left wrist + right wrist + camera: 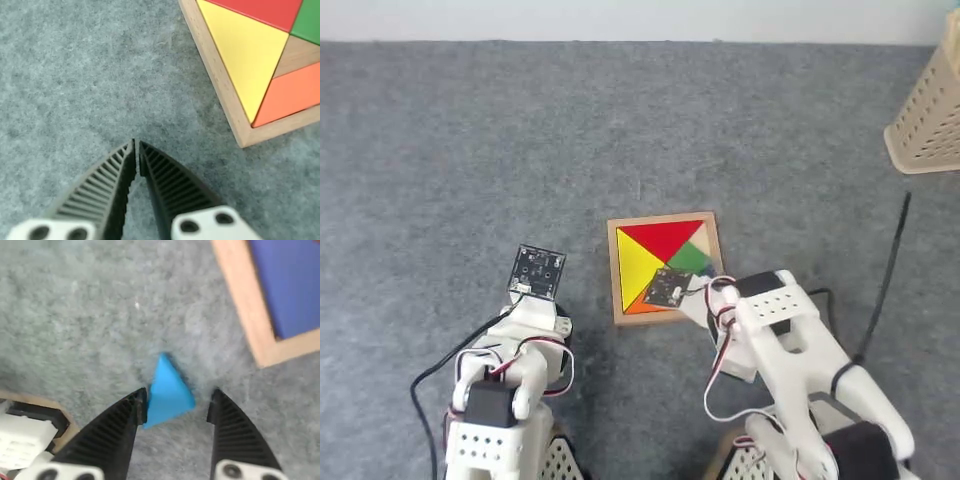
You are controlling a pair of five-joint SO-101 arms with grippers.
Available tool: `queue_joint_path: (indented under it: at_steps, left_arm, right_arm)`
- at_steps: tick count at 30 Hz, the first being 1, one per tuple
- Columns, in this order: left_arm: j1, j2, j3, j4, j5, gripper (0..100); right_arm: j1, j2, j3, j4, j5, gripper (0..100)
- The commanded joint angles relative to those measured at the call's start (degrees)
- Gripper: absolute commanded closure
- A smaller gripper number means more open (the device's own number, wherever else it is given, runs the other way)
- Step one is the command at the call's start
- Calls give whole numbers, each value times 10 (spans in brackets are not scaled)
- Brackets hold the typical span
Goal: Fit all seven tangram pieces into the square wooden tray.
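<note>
We find a grey felt surface (470, 150) running to a pale wall (620, 18), with a beige perforated bin (930, 110) at its edge. The tray (615, 272) holds a red triangle (660, 238), a yellow triangle (638, 265), a green piece (692, 258) and an orange piece (290, 92). The left gripper (136, 150) is pressed together over bare felt beside the tray. The right gripper (178, 394) is spread around a blue triangle (167, 392) lying on the felt outside the tray.

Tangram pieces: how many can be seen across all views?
6. In the wooden tray: red triangle, yellow triangle, green piece, orange piece, dark blue piece. On the carpet outside it: a light blue triangle, inside the open right hand. Another may be hidden under the arm.
</note>
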Motion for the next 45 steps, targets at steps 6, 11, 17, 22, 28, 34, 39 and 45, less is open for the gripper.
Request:
queue_joint_path:
  at_steps: [6, 11, 17, 22, 28, 34, 39, 45]
  left_arm:
    - [-1, -12, -11, 4, 4, 988]
    - [-1, -12, -11, 4, 4, 988]
    - [-1, -12, -11, 4, 4, 988]
    - [-1, -12, -11, 4, 4, 988]
    - [-1, -12, -11, 4, 4, 988]
    - [-1, -12, -11, 4, 4, 988]
    - [-1, -12, -11, 4, 4, 988]
    - [-1, -12, -11, 4, 4, 988]
  right_arm:
    - [15, -12, 1, -25, 9, 878]
    - [17, -13, -3, -25, 10, 946]
    - [19, -19, -47, 27, 11, 950]
    - [19, -19, -179, 120, 6, 950]
    - [18, 8, -337, 187, -11, 947]
    - [13, 174, -469, 178, -13, 949]
    - [-8, 340, -621, 166, -9, 947]
    - [-40, 436, -685, 167, 29, 946]
